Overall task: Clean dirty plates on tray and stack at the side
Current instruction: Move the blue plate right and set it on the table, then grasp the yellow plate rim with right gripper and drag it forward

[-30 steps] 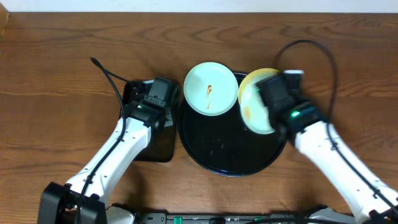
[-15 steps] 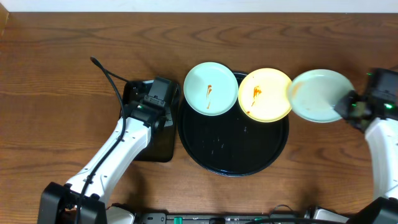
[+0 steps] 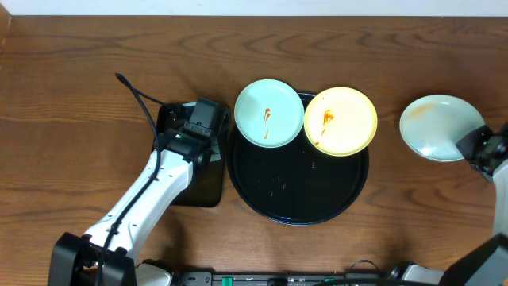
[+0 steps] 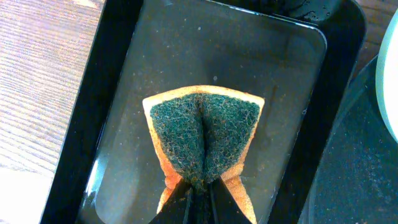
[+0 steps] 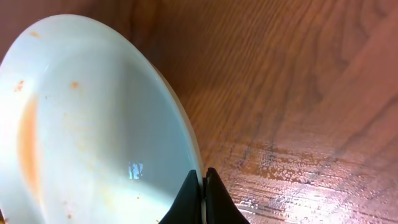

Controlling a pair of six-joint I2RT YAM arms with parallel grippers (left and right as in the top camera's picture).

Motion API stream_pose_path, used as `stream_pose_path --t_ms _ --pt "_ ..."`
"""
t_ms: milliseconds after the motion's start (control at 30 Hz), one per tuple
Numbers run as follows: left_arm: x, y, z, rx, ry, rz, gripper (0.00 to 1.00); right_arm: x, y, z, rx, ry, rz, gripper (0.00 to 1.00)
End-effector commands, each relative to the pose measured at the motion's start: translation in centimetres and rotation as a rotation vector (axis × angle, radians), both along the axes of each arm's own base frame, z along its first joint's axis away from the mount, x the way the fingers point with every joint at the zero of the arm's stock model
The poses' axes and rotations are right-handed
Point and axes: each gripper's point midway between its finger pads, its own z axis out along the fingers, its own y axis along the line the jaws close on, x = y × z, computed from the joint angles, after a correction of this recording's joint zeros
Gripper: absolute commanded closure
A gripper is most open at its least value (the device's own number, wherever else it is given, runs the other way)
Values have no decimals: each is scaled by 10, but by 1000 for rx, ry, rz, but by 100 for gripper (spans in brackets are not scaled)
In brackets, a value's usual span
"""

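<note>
Noting right gripper (image 5: pixel 202 185) clamped on pale blue plate (image 3: pixel 436 127) rim, plate now carried further right, well apart from tray (image 3: pixel 298 205); we find left gripper (image 4: pixel 198 186) unmoved, pinching sponge (image 4: pixel 202 134).

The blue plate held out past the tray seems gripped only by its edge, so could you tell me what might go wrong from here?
1. The right arm's fingers pinch the blue plate only at its thin rim; it may slip or swing loose.
2. That plate shows faint orange smears, so setting it aside now risks stacking it dirty.
3. The yellow plate overhangs the tray at its rim; pressing on it to wipe could tip it.
</note>
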Motion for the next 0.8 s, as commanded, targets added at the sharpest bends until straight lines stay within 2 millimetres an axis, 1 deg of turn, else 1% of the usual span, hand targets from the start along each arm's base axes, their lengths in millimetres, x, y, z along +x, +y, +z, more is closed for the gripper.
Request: stream_pose_path --t_ms 0,100,133,167,233,300,367,400,433,533,567,700,733,767 --pt "3 5 3 25 -9 1 92 5 -4 -12 0 36 41 99" --pt "3 5 3 25 -9 1 92 7 -5 -20 11 49 44 99" --pt "3 5 3 25 -9 1 92 8 -3 -20 18 44 52 99" --pt "3 5 3 25 -9 1 92 13 1 -19 31 22 91 98" --pt "3 5 3 25 -9 1 92 27 15 -14 68 -43 207 84" --pt "3 5 3 25 -9 1 92 41 35 -6 121 -121 324 76" --pt "3 5 3 25 -9 1 93 50 55 3 173 -186 411 71" --pt "3 5 3 25 -9 1 92 54 67 7 199 -215 456 71" --pt "3 5 3 25 -9 1 92 59 83 13 236 -250 511 71" --pt "3 5 3 25 -9 1 92 67 128 23 317 -307 669 67" --pt "3 5 3 25 -9 2 92 67 142 24 338 -305 706 66" --pt "3 5 3 25 -9 1 92 67 198 21 360 -266 860 66" --pt "3 5 3 25 -9 1 92 66 212 18 348 -244 897 64" --pt "3 5 3 25 -9 1 92 65 220 14 314 -210 918 60"
